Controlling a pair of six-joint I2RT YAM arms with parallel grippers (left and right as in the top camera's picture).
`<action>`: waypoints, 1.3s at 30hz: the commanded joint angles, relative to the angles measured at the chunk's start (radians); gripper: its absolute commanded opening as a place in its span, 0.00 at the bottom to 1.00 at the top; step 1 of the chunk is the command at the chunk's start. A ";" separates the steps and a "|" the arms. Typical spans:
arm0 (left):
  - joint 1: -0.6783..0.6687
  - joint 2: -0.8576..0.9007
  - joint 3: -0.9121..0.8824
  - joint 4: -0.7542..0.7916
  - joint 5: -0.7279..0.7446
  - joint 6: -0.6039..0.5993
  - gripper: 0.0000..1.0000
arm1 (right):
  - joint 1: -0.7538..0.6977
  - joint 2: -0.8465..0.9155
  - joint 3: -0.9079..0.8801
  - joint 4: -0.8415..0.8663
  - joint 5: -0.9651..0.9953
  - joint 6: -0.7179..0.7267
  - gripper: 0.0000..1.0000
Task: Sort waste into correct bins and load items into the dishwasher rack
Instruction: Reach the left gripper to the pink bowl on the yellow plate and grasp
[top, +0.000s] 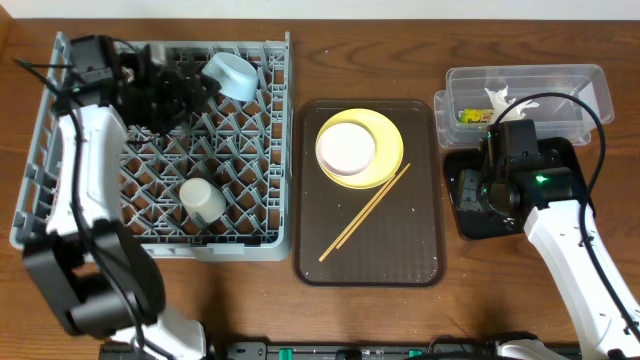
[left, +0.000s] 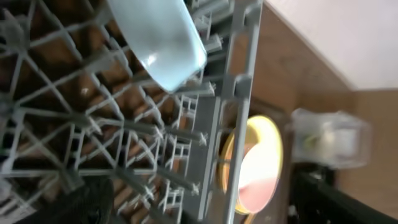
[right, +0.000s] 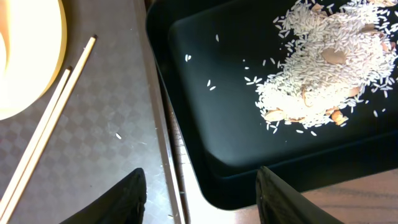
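Note:
The grey dishwasher rack (top: 60, 215) holds a light blue bowl (top: 232, 75) (left: 165, 37) at its back and a white cup (top: 202, 200) near its front. My left gripper (top: 183, 92) hovers open just left of the bowl, gripping nothing; one dark finger (left: 74, 202) shows. A yellow plate (top: 385, 135) (right: 25, 56) carries a white bowl (top: 346, 147), with chopsticks (top: 365, 212) (right: 50, 124) beside it. My right gripper (right: 202, 205) stands open and empty over the near rim of the black tray (right: 205, 81), which holds rice and food scraps (right: 323, 68). The clear tub (top: 560, 85) holds tissue (top: 500, 100) and a wrapper (top: 472, 116).
Plate, white bowl and chopsticks lie on a dark brown serving tray (top: 400, 250) between the rack and the bins. The right arm (top: 570, 240) reaches in from the lower right, with a cable looping over the tub. The left arm (top: 85, 200) runs along the rack's left side.

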 joint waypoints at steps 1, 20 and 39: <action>-0.115 -0.059 -0.003 -0.040 -0.209 0.051 0.93 | -0.005 -0.014 0.018 -0.004 0.013 -0.004 0.56; -0.818 0.108 -0.003 0.097 -0.546 0.059 0.93 | -0.116 -0.013 0.018 -0.084 0.013 0.108 0.66; -0.873 0.319 -0.002 0.193 -0.605 0.058 0.20 | -0.116 -0.013 0.018 -0.083 0.013 0.108 0.66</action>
